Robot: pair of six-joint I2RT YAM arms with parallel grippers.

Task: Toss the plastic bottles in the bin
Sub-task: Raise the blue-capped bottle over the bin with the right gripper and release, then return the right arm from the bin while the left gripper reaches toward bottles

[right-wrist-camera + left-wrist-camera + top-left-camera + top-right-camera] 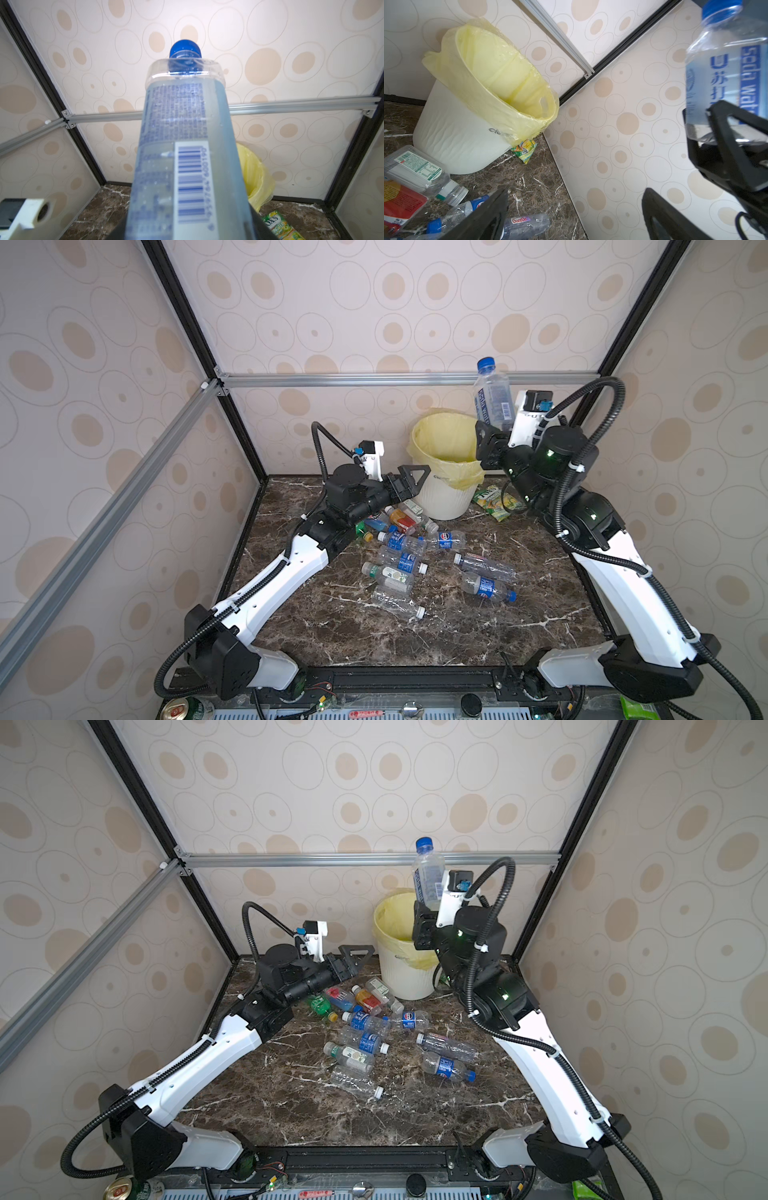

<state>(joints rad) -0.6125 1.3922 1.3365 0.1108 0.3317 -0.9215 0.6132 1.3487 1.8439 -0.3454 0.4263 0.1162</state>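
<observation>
A clear plastic bottle (493,398) (428,878) (182,145) with a blue cap and blue label stands upright in my right gripper (494,435) (187,230), which is shut on its lower body. It hangs just above the right rim of the bin (444,497) (405,977) (452,135), a white ribbed bucket lined with a yellow bag. My left gripper (413,481) (576,194) is open and empty, held high beside the bin's left side. Several more bottles (399,551) (365,1031) lie scattered on the marble table in front of the bin.
A green-yellow snack packet (496,499) (524,149) (278,226) lies right of the bin's foot. A metal can (178,709) sits below the table's front left edge. Papered walls and an aluminium rail (374,379) close in the back and sides.
</observation>
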